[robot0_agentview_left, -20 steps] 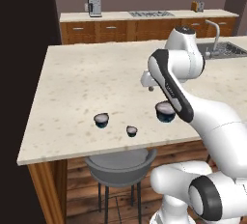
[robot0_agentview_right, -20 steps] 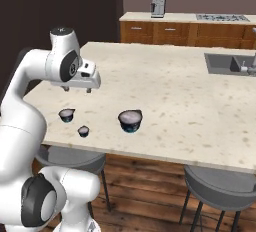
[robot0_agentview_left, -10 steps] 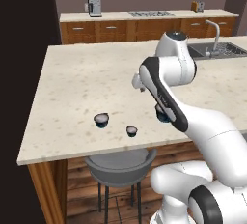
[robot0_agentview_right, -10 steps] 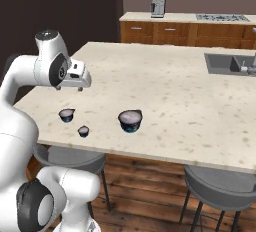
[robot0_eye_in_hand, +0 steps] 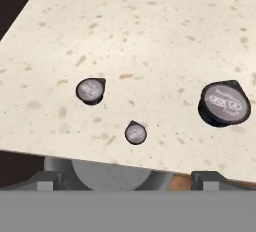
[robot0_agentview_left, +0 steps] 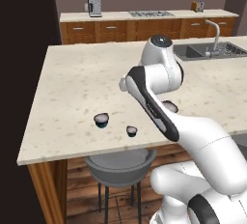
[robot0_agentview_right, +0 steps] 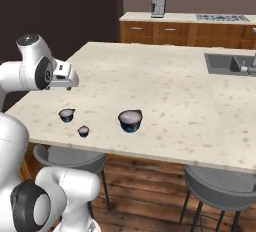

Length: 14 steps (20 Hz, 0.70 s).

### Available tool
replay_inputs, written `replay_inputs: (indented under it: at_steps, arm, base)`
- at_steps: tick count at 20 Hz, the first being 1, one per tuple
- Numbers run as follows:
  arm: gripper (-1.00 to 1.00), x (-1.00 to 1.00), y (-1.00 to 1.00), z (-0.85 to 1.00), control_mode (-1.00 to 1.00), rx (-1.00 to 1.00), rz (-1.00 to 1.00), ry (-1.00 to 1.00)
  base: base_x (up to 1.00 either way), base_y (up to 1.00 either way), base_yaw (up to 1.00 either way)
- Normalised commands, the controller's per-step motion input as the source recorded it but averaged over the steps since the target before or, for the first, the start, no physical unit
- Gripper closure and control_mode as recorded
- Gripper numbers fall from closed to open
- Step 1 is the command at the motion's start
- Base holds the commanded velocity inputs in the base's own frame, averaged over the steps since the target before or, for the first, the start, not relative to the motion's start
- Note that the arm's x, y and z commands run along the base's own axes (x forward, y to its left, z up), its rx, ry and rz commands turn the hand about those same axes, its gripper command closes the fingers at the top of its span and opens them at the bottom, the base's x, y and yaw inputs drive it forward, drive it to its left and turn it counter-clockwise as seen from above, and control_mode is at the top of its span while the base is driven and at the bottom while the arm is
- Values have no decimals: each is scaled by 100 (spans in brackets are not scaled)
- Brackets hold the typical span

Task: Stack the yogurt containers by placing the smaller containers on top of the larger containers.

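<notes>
White arm folded high; two-finger gripper (robot0_agentview_right: 68, 84) hovered above speckled beige counter (robot0_agentview_right: 165, 83), fingers spread, empty, over tiny dark yogurt cup (robot0_eye_in_hand: 135, 133).

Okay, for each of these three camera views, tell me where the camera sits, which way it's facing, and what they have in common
Left base view: behind the arm to its left, looking forward and down over the island counter; white arm rises at lower right.
Right base view: behind to its right, same counter; arm at lower left, open gripper above the cups.
Hand view: on the hand, looking down at the counter edge.
Shared: largest cup, middle cup, smallest cup.
</notes>
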Motion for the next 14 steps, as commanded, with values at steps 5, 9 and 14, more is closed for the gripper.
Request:
replay_inputs:
  at_steps: [5,9,14]
  arm:
    - [-100,0,39,0,-100,-4,0,-7]
    - [-100,0,16,-21,-100,2,0,0]
    - [-100,1,0,-34,-100,14,0,0]
  base:
    - [0,0,0]
    - [0,0,0]
    - [0,0,0]
